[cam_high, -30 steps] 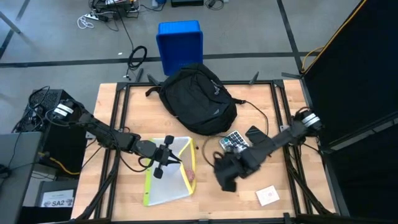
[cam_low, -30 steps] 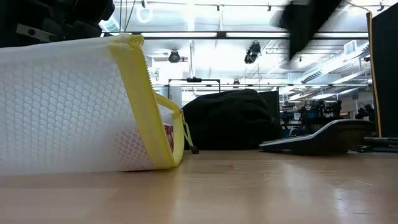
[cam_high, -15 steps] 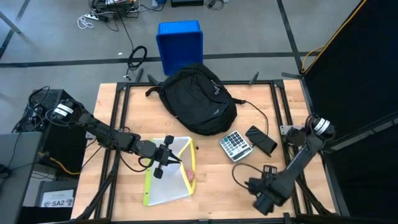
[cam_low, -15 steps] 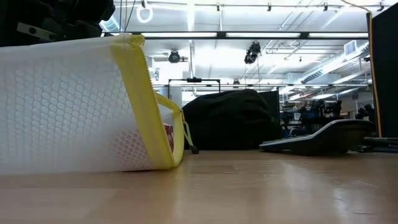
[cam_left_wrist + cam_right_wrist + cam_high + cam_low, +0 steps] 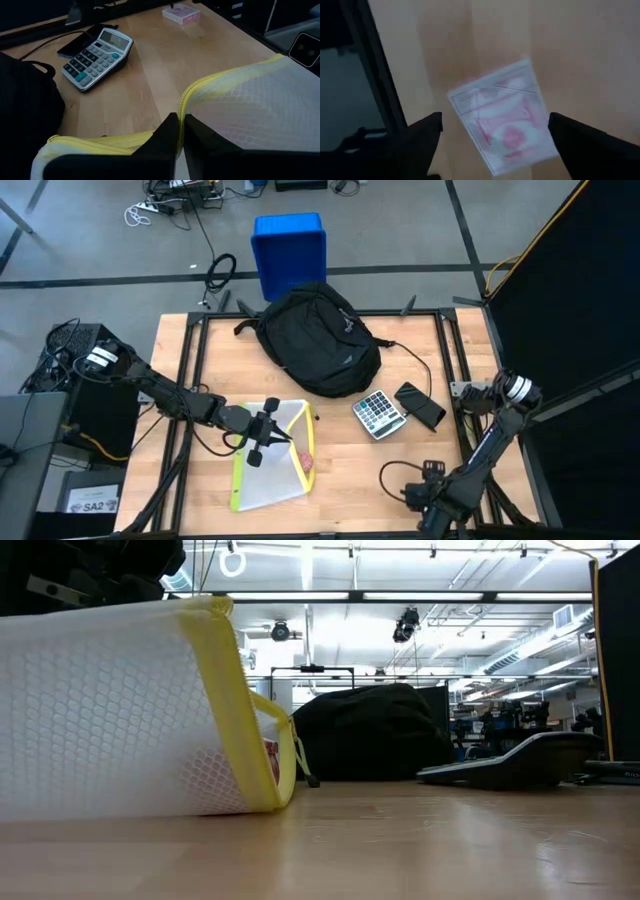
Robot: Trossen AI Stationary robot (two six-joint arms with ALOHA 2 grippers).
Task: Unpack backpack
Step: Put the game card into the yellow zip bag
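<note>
The right gripper (image 5: 432, 502) has swung from beside the calculator (image 5: 379, 413) to the table's near right edge – jaws wide, a white-and-pink card pack (image 5: 502, 121) lying free beneath – so another item looks unpacked, while the left gripper (image 5: 268, 436) stays pinched on the mesh pouch (image 5: 272, 457) and the backpack (image 5: 318, 340) sits far centre.

Two slim black jointed arms, each with a silver-white shoulder cap

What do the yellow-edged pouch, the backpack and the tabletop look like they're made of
The pouch looks like white plastic mesh, with a honeycomb weave, bound in yellow fabric zipper tape. The backpack looks like soft matte black woven fabric, probably nylon, sagging and creased. The tabletop looks like light wood with visible grain and a smooth, slightly glossy finish; solid or veneer can't be told.
</note>
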